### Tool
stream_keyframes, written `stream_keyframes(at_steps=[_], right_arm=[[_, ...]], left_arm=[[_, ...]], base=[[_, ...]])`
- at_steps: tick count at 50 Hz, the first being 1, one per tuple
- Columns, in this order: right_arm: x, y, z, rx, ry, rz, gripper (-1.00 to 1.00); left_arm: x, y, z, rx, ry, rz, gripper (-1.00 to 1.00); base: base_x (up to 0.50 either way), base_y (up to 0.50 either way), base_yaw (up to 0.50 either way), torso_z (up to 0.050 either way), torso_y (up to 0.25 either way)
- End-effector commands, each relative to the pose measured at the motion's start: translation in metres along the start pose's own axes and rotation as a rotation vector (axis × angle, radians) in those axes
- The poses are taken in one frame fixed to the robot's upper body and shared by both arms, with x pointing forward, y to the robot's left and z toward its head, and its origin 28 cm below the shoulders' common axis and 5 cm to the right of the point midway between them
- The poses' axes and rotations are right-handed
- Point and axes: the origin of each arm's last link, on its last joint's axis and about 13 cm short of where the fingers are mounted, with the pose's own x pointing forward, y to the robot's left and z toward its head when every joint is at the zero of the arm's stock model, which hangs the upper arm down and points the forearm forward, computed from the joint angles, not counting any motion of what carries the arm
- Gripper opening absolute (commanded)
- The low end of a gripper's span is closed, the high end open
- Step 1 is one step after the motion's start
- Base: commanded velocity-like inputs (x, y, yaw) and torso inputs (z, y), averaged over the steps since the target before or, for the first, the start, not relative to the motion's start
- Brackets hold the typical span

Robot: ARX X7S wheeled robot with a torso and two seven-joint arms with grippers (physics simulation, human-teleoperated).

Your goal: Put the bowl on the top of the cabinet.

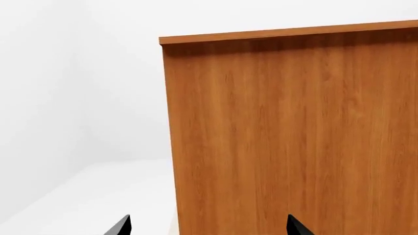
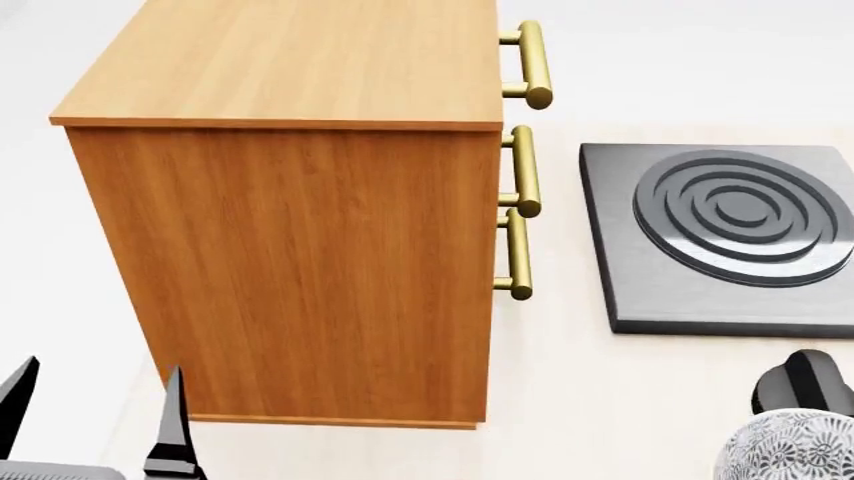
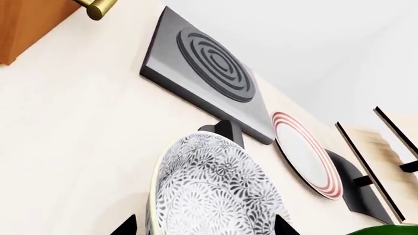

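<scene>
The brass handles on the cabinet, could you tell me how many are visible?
3, all on the cabinet front facing the stove plate in the head view: the top handle, the middle handle and the bottom handle, one above another. None appears hidden.

You have one cabinet [image 2: 294,250], orange-brown wood grain, at the left of the scene, and it carries three brass bar handles [image 2: 531,64] stacked on its right-hand face. To its right lies one dark grey square slab [image 2: 667,290] with raised concentric rings. You have one patterned bowl [image 3: 212,196], white with fine dark speckles, at the near right. Farther right you can count one white plate [image 3: 306,154] with red rim rings, lying flat. Beside it stands one pale wooden rack [image 3: 372,161] with black dividers; only part of it shows, so you cannot count the dividers.
</scene>
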Motion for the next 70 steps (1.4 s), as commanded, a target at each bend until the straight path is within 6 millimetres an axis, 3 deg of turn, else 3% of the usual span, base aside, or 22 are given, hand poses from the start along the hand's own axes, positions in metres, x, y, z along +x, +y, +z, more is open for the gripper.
stream_keyframes(at_steps=[1, 70], right_arm=[[0.001, 0.002, -0.001, -0.005, 0.001, 0.005, 1.00], [0.019, 0.009, -0.011, 0.002, 0.055, 0.006, 1.00]], left_arm=[[0.000, 0.000, 0.000, 0.001, 0.000, 0.000, 1.00], [-0.001, 0.000, 0.002, 0.004, -0.005, 0.002, 1.00]], base=[[0.00, 0.00, 0.00, 0.000, 0.000], [0.00, 0.00, 0.00, 0.000, 0.000]])
